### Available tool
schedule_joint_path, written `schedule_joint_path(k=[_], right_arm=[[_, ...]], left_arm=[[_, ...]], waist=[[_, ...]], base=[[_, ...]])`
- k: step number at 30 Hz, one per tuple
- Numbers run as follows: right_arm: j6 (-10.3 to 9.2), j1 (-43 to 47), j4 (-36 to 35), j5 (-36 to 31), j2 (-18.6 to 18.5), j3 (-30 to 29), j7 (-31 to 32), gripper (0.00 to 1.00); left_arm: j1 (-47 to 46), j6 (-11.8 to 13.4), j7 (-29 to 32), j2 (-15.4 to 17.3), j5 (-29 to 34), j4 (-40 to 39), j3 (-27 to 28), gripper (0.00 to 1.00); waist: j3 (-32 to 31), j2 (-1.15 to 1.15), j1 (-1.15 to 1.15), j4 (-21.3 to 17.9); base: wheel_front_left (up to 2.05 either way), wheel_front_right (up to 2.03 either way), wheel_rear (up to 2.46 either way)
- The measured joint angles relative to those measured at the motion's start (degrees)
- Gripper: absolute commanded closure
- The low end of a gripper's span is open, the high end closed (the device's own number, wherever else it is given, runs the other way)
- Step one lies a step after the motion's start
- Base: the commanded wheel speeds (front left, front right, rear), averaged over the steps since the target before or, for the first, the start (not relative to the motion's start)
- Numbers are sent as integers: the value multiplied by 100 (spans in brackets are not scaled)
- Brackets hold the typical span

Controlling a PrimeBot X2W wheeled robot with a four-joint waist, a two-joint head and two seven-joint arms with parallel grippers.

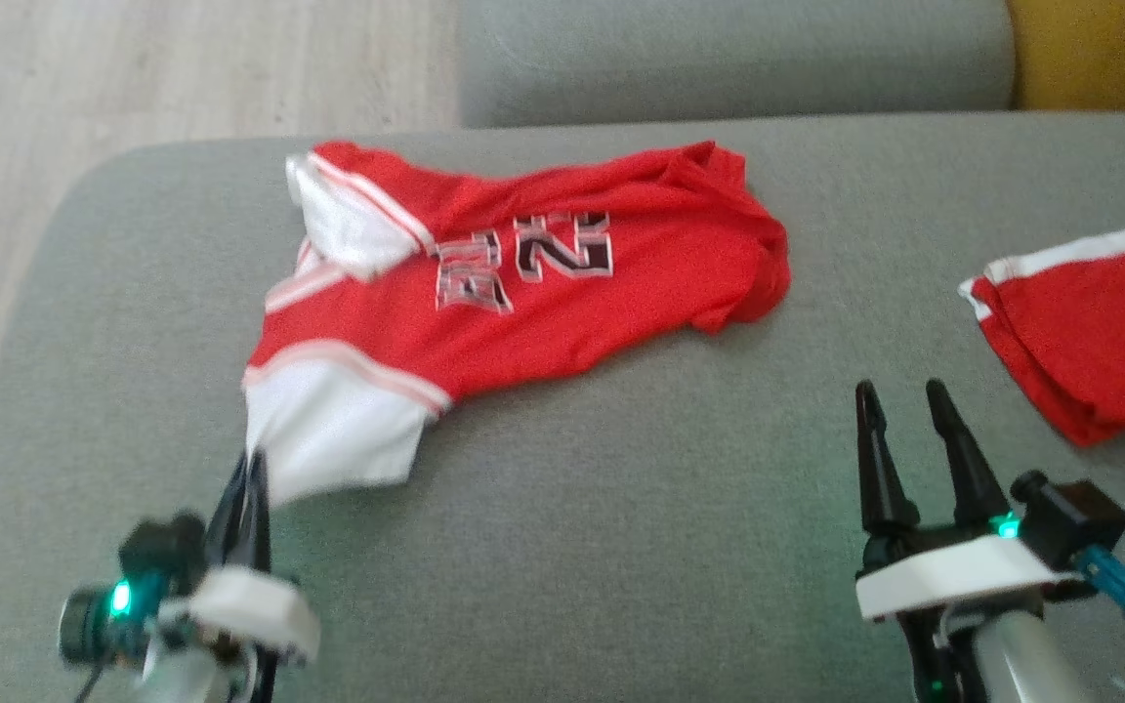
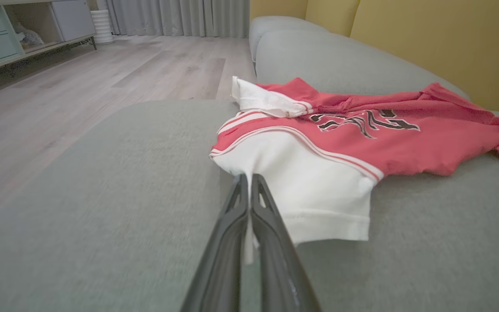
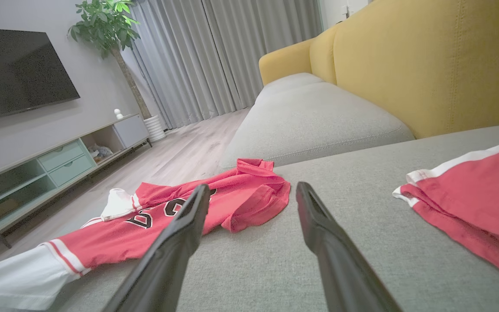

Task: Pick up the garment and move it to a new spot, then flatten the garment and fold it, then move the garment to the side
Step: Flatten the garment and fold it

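Observation:
A red garment [image 1: 562,293] with white sleeves and a number print lies crumpled on the grey sofa seat [image 1: 621,508], spread from middle left toward the back. My left gripper [image 1: 252,464] is shut on the edge of its near white sleeve [image 2: 319,190], the fingers [image 2: 249,208] pinching the cloth. My right gripper [image 1: 904,400] stands open above bare cushion to the right, nothing between its fingers [image 3: 189,216]. In the right wrist view the garment [image 3: 215,208] lies ahead and to the left.
A second red piece with white trim [image 1: 1090,332] lies folded at the seat's right edge. A yellow backrest [image 3: 427,65] rises behind. Another grey cushion [image 1: 738,59] adjoins at the back. Wood floor [image 1: 133,78] drops off left of the seat.

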Motion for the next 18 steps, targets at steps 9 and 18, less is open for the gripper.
schedule_joint_path(k=[9,18], right_arm=[[0,196,91,53,1,93,0,0],[0,185,87,0,1,170,0,0]], left_arm=[[1269,304,288,339,7,-1117,-22,0],[723,345,149,98,354,-1819,-392,0]], waist=[[-398,0,0,270],[-370,0,1,52]], base=[[0,0,0],[0,0,0]])
